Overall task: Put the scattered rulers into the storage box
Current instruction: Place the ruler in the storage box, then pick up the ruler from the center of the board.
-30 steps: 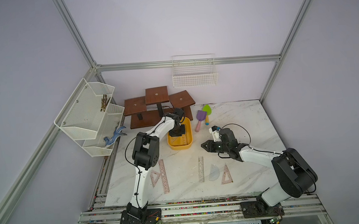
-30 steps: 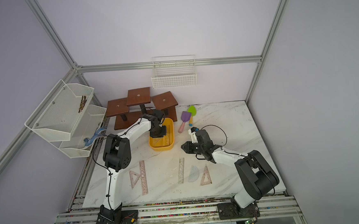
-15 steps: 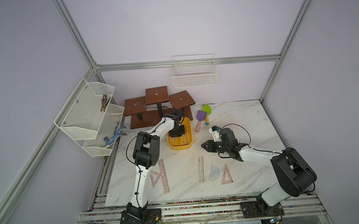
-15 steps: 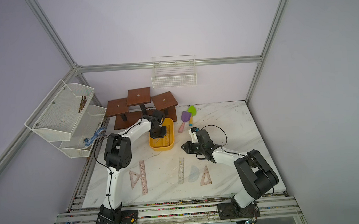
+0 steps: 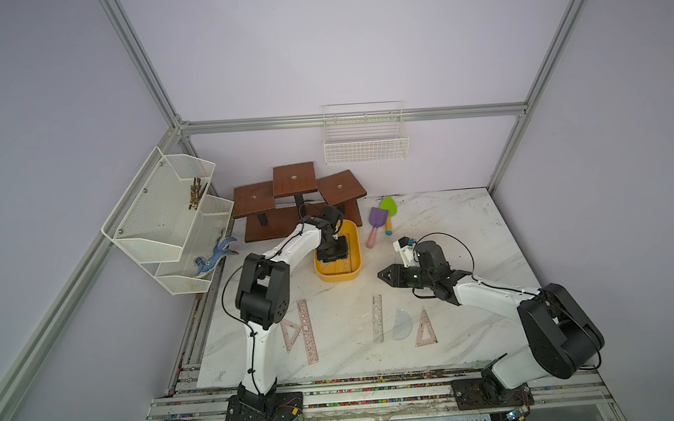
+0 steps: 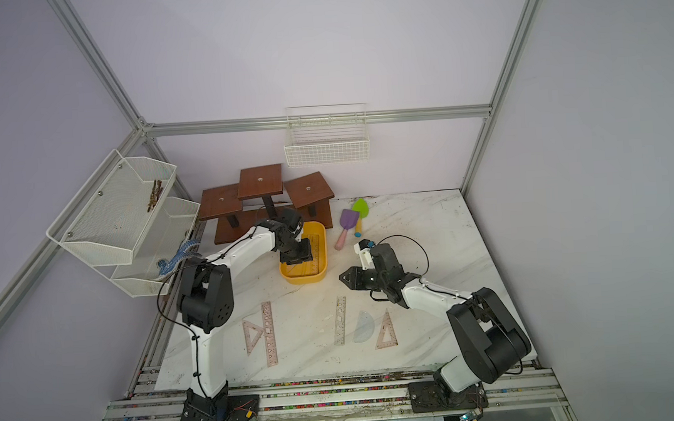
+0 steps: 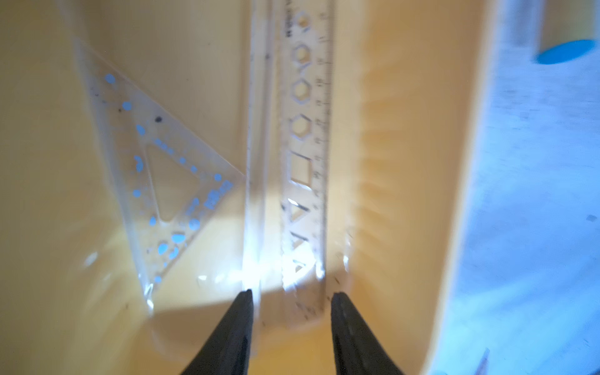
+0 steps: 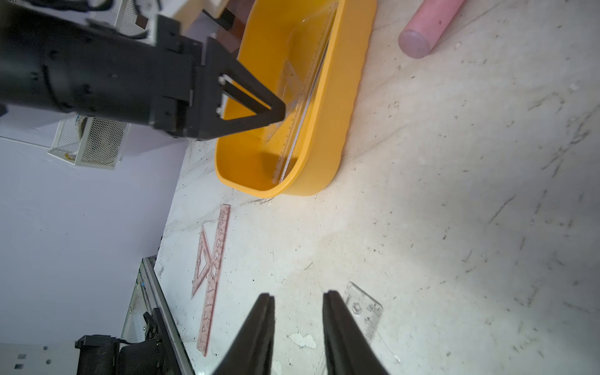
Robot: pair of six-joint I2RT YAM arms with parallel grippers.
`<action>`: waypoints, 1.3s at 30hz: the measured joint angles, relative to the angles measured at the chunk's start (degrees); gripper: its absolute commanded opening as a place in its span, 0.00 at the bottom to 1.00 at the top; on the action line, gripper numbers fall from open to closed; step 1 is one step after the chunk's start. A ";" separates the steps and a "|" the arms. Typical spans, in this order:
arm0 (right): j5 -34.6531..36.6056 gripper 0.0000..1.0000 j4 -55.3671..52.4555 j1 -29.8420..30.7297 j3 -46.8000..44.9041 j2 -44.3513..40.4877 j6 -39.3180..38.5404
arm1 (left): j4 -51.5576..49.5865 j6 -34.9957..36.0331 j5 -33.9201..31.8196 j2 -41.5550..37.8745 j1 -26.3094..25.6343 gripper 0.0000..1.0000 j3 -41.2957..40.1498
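in both top views my left gripper (image 5: 332,256) hangs in the yellow storage box (image 5: 337,277) toward the back edge of the worktop (image 5: 469,231). left wrist: jaws apart over a clear stencil ruler (image 7: 305,146) lying inside. right wrist: my right gripper (image 8: 297,297) apart, empty.

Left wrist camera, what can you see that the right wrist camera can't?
Only the left wrist view: the hexagon holes in the clear ruler up close, and a blue handle tip. Only the right wrist view: the pinkish ruler and pinkish set square on the table, a pink handle, and the right fingers. Both: the yellow box, the clear ruler inside it, and the open left fingers.
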 measured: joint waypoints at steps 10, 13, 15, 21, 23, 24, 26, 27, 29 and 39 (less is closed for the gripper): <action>6.88 0.34 -1.44 8.70 -6.73 -3.23 0.94 | 15.15 -2.64 11.45 -28.44 -7.85 0.58 -30.01; 8.33 0.34 -1.20 10.45 -8.50 -3.13 2.27 | 20.00 -4.42 13.38 -30.38 -9.68 0.62 -39.74; 9.38 0.36 -1.05 10.86 -9.38 -2.67 2.73 | 21.77 -5.53 14.58 -30.80 -10.43 0.62 -44.17; 11.30 0.38 0.20 11.19 -10.99 -0.17 3.67 | 28.13 -7.56 16.44 -30.73 -10.58 0.62 -48.39; 11.28 0.38 1.36 11.43 -11.28 1.29 3.85 | 30.42 -8.22 16.72 -30.69 -10.58 0.62 -49.33; 11.23 0.38 2.27 11.54 -11.47 1.99 3.96 | 31.45 -8.37 16.79 -30.60 -10.58 0.62 -49.88; 11.06 0.37 4.39 11.76 -11.50 3.13 4.20 | 32.89 -8.79 16.85 -30.21 -10.58 0.62 -50.77; 10.95 0.37 5.62 11.91 -11.45 3.80 4.37 | 33.33 -8.90 16.85 -29.92 -10.58 0.62 -51.19; 10.67 0.38 7.65 12.22 -11.15 5.03 4.83 | 34.05 -9.03 16.83 -29.44 -10.58 0.63 -51.98; 8.35 0.24 10.10 13.00 -10.23 6.71 6.51 | 36.76 -10.62 16.81 -27.45 -10.56 0.63 -53.55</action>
